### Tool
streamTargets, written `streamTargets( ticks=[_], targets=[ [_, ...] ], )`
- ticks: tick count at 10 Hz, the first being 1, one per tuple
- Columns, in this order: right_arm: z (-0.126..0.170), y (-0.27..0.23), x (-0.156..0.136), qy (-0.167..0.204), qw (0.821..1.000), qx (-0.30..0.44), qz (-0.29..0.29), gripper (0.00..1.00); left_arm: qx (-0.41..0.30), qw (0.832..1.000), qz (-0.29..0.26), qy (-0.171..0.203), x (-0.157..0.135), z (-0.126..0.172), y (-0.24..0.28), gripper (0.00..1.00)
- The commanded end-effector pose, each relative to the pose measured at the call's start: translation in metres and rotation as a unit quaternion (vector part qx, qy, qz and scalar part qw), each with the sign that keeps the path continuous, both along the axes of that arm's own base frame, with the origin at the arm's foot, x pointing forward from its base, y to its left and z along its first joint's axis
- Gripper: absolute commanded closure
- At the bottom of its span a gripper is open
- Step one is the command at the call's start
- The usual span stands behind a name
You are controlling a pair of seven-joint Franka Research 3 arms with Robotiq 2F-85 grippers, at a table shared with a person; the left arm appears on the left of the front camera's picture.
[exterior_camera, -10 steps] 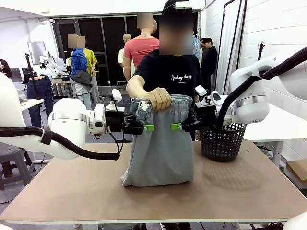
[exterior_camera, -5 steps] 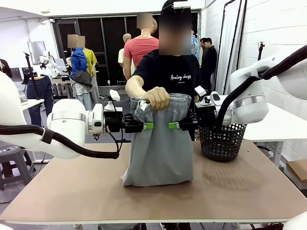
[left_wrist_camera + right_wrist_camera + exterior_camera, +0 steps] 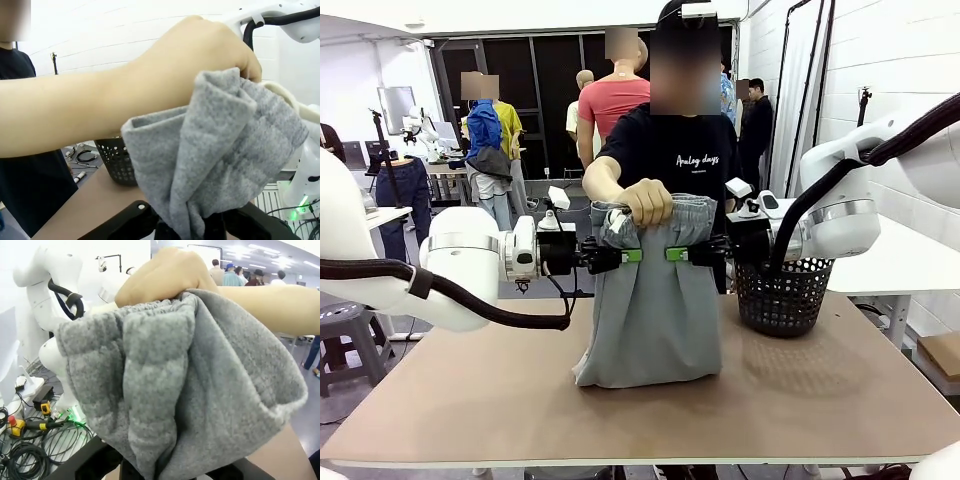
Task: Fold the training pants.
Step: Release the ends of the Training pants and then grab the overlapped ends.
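The light grey soft jersey training pants point(image 3: 650, 320) hung upright, their lower end resting on the middle of the brown table and their waistband held in a person's hand point(image 3: 650, 203). The left gripper point(image 3: 632, 255) and the right gripper point(image 3: 677, 254) each clamped the cloth just below the waistband.

Mid-frame, the training pants point(image 3: 650, 300) hang from the person's hand point(image 3: 648, 203) down onto the table point(image 3: 520, 400). My left gripper point(image 3: 632, 255) meets their left side and my right gripper point(image 3: 677, 254) their right. The basket point(image 3: 783, 295) stands to their right.
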State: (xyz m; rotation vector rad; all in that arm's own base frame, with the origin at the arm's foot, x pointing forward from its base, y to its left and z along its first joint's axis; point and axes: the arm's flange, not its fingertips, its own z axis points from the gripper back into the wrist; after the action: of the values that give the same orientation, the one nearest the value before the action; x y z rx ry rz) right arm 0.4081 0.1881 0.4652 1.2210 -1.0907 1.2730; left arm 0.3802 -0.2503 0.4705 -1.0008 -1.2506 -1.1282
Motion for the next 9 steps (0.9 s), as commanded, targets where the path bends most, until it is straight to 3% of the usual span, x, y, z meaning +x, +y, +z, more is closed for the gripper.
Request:
streamTargets(
  ticks=[1,5,6,9],
  targets=[
    [0.006,0.004,0.006,0.012,1.000,0.019,0.008,1.00,-0.002,1.000,-0.007,0.000,0.003,0.001,-0.001,1.00],
    [0.008,0.013,0.018,0.010,1.000,-0.026,-0.006,1.00,0.005,0.999,-0.030,0.011,0.011,0.000,0.003,1.00],
    [-0.002,0.000,0.003,0.007,1.000,0.001,0.003,1.00,0.000,1.000,-0.001,0.002,0.001,-0.002,0.001,1.00],
    [-0.002,0.000,0.003,0.007,1.000,0.001,0.003,1.00,0.000,1.000,-0.001,0.002,0.001,-0.002,0.001,1.00]
  ],
)
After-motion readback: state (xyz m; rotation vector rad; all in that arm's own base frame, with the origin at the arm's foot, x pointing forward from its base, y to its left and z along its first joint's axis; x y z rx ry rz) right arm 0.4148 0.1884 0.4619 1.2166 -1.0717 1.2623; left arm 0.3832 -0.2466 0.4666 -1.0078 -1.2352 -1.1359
